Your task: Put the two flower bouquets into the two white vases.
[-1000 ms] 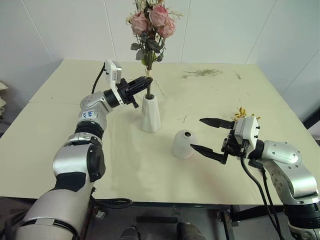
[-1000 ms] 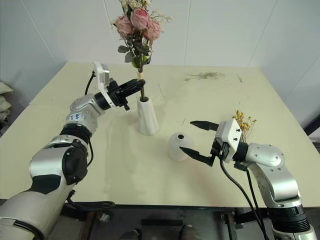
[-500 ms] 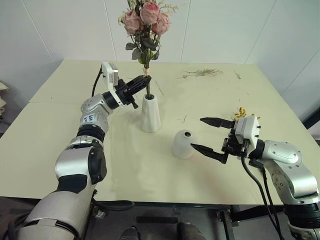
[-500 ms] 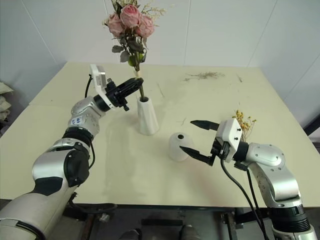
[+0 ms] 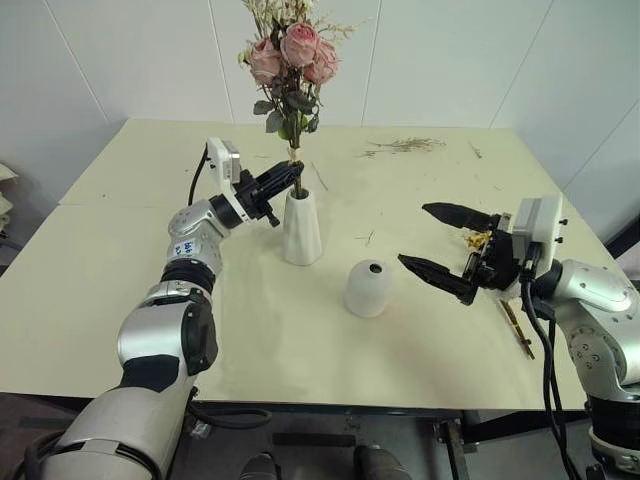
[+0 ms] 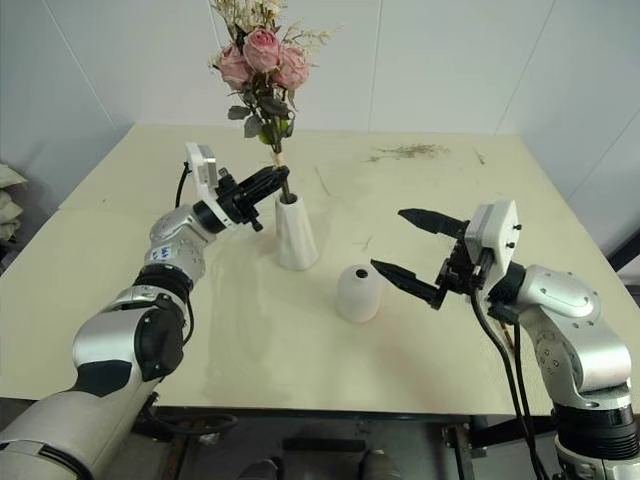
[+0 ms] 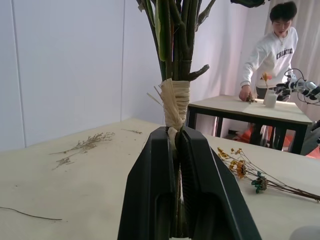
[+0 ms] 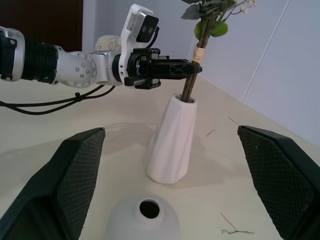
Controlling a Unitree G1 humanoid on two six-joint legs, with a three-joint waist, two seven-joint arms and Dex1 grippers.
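The pink rose bouquet [image 5: 290, 60] stands upright, its stems reaching down into the mouth of the tall white cone vase [image 5: 301, 228]. My left gripper [image 5: 292, 172] is shut on the stems just below their raffia binding [image 7: 174, 100]. The short dome vase [image 5: 368, 288] sits in front of the cone with its top hole bare. To its right my right gripper [image 5: 413, 234] hangs open above the table, holding nothing. The thin yellow-orange bouquet [image 5: 483, 240] lies on the table behind that gripper, its stems [image 5: 518, 330] trailing toward the front edge.
Loose dried sprigs [image 5: 405, 146] lie near the far edge, and one small piece [image 5: 365, 238] lies between the vases. In the left wrist view a person [image 7: 272, 50] works at another table in the background.
My right gripper has risen and drawn back to the right, away from the dome vase, still open. The rose heads have swung slightly left; the left gripper keeps its grip.
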